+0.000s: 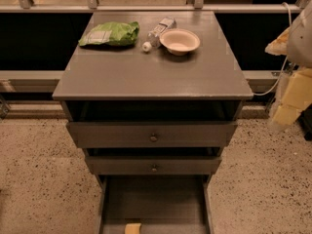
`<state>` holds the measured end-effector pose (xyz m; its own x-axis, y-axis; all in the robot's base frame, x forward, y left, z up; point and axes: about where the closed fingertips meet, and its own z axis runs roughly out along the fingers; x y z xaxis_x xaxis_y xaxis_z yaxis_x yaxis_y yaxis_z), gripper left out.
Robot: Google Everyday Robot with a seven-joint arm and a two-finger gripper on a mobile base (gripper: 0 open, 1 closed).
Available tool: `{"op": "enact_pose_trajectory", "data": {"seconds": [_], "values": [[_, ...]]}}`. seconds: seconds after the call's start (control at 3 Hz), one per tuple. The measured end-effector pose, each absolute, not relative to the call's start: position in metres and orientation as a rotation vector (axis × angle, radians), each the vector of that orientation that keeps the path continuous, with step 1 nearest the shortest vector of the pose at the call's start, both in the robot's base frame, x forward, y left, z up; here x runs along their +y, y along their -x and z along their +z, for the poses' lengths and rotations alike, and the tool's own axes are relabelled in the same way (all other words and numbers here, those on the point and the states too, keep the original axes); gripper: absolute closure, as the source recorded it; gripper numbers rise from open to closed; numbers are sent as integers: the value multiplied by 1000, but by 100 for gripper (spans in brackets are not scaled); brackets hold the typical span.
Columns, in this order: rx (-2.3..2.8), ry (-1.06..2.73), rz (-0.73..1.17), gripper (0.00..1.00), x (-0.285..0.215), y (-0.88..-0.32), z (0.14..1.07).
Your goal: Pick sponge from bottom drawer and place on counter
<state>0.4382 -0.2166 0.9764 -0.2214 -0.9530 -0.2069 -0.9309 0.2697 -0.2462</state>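
Sponge [132,228]: pale-yellow foam block, lying on the floor of the pulled-out bottom drawer [156,199], at its near edge. Counter [156,74]: flat grey wood, bearing a crinkled green bag [109,34], a toppled clear bottle [158,30] and a round white bowl [179,41]. Speckled stone floor [39,179]. Gripper [291,104]: at right edge, well apart from the drawers; it is fully open.

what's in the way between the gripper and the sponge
Nothing visible. The gripper hangs right of the counter; the sponge lies uncovered at the front of the open bottom drawer, forward of the two upper drawers.
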Motion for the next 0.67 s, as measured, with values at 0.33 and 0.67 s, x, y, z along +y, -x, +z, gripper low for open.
{"op": "enact_pose_trajectory", "data": {"seconds": [0.33, 0.67], "values": [[2219, 1743, -100, 0, -214, -439, 975], [2108, 1901, -110, 0, -194, -442, 966]]}}
